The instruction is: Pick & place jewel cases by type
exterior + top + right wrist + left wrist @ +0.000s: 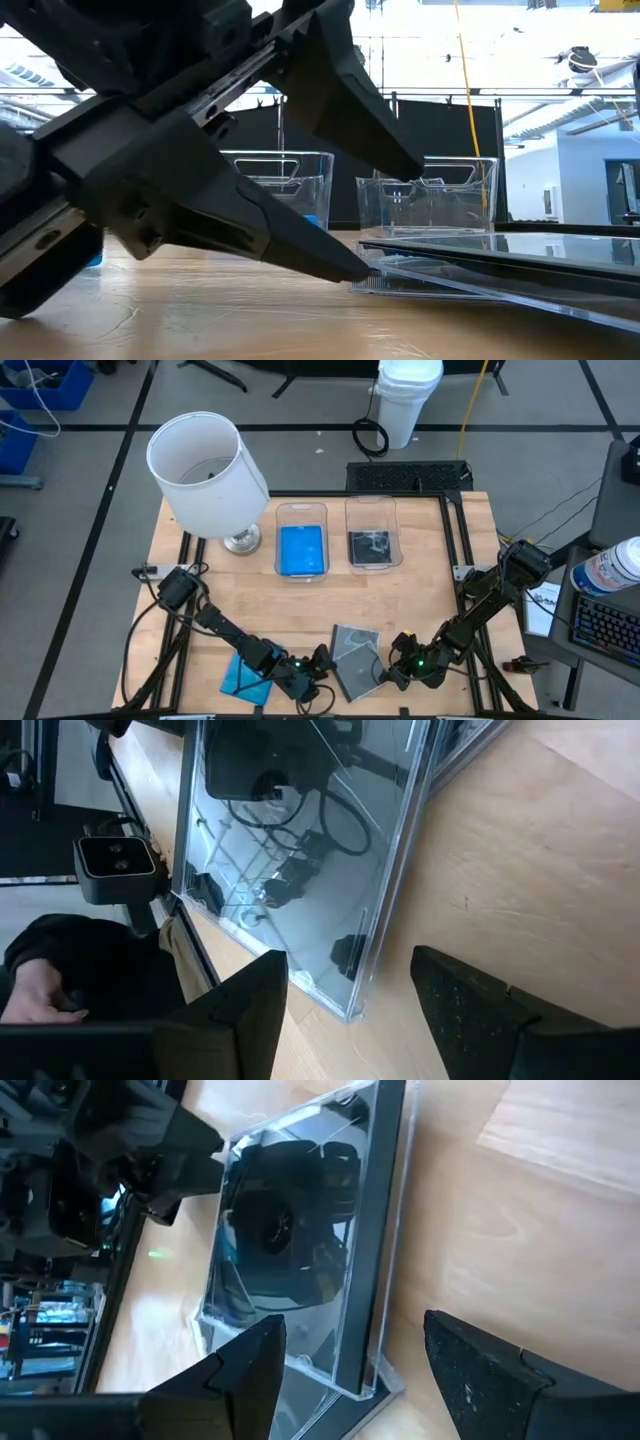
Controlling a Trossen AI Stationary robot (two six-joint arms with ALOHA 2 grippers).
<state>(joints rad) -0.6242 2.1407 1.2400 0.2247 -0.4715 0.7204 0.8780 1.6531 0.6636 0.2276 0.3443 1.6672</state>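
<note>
Clear jewel case (354, 660) between both open end effectors

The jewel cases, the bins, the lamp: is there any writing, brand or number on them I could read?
None can be read.
Clear jewel cases: no label visible, only reflections.
Blue jewel case: plain.
Bins: no markings.
Lamp: plain white shade.
Bottle at the table's right: its label is too small to read.

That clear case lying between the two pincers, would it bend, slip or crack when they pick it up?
The clear case looks thin, flat and hard-edged, so it probably stays stiff rather than flopping. Its glossy, reflective face suggests it may slide on the wooden table if nudged. Being thin plastic, it could crack under a hard squeeze from the left pincer or right pincer.
</note>
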